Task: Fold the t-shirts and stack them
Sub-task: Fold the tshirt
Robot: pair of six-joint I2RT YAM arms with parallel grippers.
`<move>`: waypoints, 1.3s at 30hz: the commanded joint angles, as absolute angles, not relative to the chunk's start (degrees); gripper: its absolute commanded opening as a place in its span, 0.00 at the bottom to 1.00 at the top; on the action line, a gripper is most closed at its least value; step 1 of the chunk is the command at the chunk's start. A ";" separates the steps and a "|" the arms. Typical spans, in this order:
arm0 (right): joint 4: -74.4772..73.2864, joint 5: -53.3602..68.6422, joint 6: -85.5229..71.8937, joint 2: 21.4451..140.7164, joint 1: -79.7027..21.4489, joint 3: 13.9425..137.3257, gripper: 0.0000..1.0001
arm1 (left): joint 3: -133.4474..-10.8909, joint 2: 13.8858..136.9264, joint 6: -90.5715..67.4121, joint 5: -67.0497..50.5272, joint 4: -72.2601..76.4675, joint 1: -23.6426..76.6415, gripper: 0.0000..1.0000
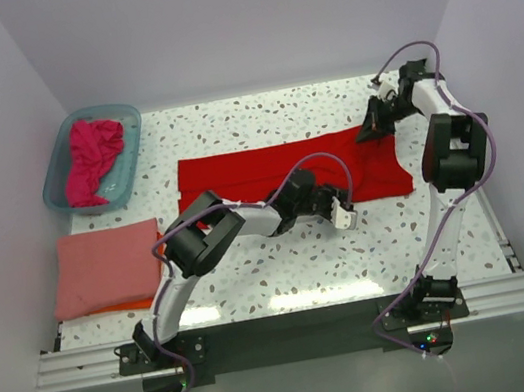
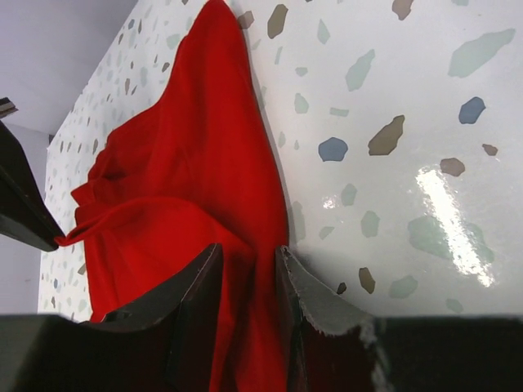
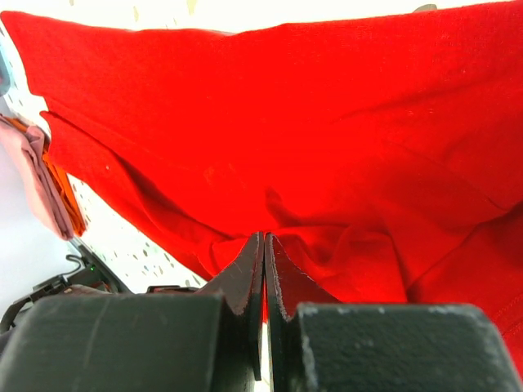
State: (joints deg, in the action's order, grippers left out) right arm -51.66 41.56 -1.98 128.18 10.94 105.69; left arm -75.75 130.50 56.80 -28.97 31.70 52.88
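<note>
A bright red cloth t-shirt (image 1: 238, 172) lies spread across the middle of the frame on the speckled white bench (image 1: 283, 258). The left pincer (image 2: 249, 255) is part open around a raised fold at its lower edge. The right pincer (image 3: 264, 238), tips together, pinches its upper right corner.

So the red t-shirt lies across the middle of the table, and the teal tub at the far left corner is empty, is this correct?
Not fully. The teal tub is not empty: a crumpled magenta-pink t-shirt lies in it, as the top external view shows. The red t-shirt does lie across the middle of the table, with the tub at the far left corner.
</note>
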 commanded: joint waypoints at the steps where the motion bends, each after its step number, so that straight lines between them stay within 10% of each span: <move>1: -50.80 42.89 -2.72 128.50 11.16 105.91 0.00 | -77.43 130.34 57.92 -29.79 36.56 53.09 0.37; 39: -50.71 42.54 -2.81 127.62 11.16 104.68 0.00 | -76.90 132.71 63.28 -32.35 36.30 51.15 0.40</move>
State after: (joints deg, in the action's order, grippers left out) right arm -51.55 41.54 -1.98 128.20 10.94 104.73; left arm -75.37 132.51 62.13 -31.29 36.29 51.40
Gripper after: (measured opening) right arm 0.008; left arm 0.395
